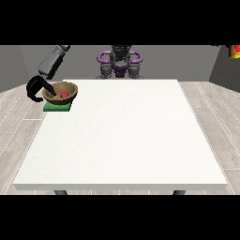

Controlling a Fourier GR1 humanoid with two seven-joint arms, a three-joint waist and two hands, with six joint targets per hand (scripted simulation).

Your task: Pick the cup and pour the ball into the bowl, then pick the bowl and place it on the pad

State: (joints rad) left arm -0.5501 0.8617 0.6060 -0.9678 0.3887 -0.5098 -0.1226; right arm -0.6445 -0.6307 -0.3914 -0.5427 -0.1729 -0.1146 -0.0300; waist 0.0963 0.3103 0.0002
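I am reaching over the far corner of the white table [122,140] with my hand at the view's left [36,88], its black fingers curling down around the near rim of the wooden bowl [60,91], one finger inside the bowl and the thumb curving round outside it. The bowl is sitting, slightly tilted, on the green pad [57,107] at the table's edge, and the red ball [64,94] is lying inside it. My other hand is only partly showing at the view's top right edge.
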